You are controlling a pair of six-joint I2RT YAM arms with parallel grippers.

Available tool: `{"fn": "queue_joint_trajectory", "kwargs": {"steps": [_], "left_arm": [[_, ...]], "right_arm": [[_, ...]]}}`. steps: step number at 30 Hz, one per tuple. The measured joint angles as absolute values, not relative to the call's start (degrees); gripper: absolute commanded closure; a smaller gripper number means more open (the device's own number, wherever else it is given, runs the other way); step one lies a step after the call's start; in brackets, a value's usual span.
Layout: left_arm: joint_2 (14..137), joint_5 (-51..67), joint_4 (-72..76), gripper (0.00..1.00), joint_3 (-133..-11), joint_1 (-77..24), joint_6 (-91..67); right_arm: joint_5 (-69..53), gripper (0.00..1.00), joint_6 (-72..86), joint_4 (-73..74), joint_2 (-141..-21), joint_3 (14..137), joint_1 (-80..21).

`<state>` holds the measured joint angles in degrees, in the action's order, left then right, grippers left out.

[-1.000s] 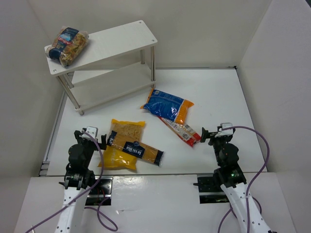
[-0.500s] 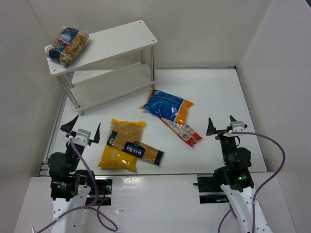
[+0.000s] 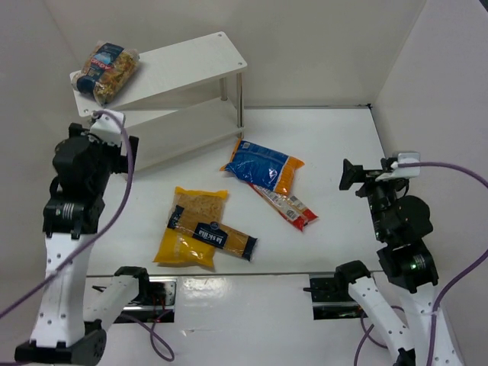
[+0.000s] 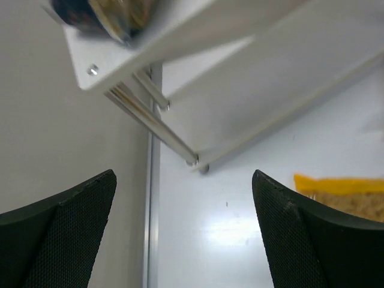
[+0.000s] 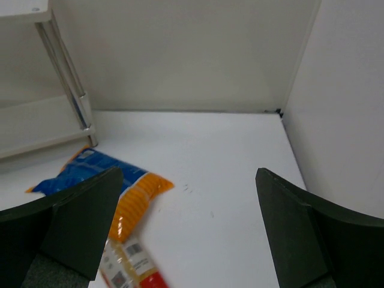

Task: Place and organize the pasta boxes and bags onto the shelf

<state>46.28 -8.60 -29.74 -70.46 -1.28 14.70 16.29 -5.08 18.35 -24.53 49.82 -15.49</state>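
Observation:
The white two-tier shelf (image 3: 183, 65) stands at the back left, with the clear spiral-pasta bag (image 3: 107, 70) lying on the left end of its top board. On the table lie the blue bag with orange end (image 3: 263, 165), partly over the long red-and-clear pack (image 3: 286, 204). The long yellow pack with dark-blue label (image 3: 217, 235) rests across the big yellow bag (image 3: 187, 236). My left gripper (image 3: 110, 137) hangs open and empty in front of the shelf's left legs (image 4: 156, 120). My right gripper (image 3: 357, 177) is open and empty, raised at the right, facing the back wall.
White walls close in the table: one on the right (image 3: 435, 91), one behind (image 5: 180, 54) and one on the left (image 4: 60, 120). A metal rail (image 4: 149, 228) runs along the table's left edge. The shelf's right front leg (image 5: 69, 84) stands near the blue bag.
Both arms have risen from low at the near edge. The left gripper went up and back toward the shelf's left end; the right went up and to the right. Both stayed open.

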Motion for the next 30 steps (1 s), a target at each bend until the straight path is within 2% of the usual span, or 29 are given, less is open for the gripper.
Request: {"fn": "queue_joint_trajectory", "kwargs": {"steps": [3,6,15,18,24,30], "left_arm": [[54.22,-10.92,-37.56,0.01,-74.5,-1.28,14.52],[56.01,-11.2,-41.45,0.01,-72.82,-1.28,12.95],[38.72,-5.04,-38.83,0.01,-64.16,-1.3,9.85],[38.0,-3.46,-35.4,0.01,-61.52,-1.3,9.54],[41.98,-0.23,-34.15,0.01,-53.54,-1.3,7.97],[52.95,4.91,-34.7,0.01,-54.76,-1.3,7.33]], "right_arm": [[14.83,0.0,-0.71,24.53,-28.95,57.08,-13.85],[9.15,0.0,1.08,31.4,-33.56,63.51,-10.87],[-11.9,0.0,-6.07,49.06,-62.7,75.61,-2.59],[-17.52,0.0,-7.14,47.97,-69.84,73.76,-3.01],[-20.03,0.0,-7.25,36.67,-66.13,62.74,-12.75],[-10.41,0.0,-12.97,26.61,-70.32,62.19,-19.14]]}}
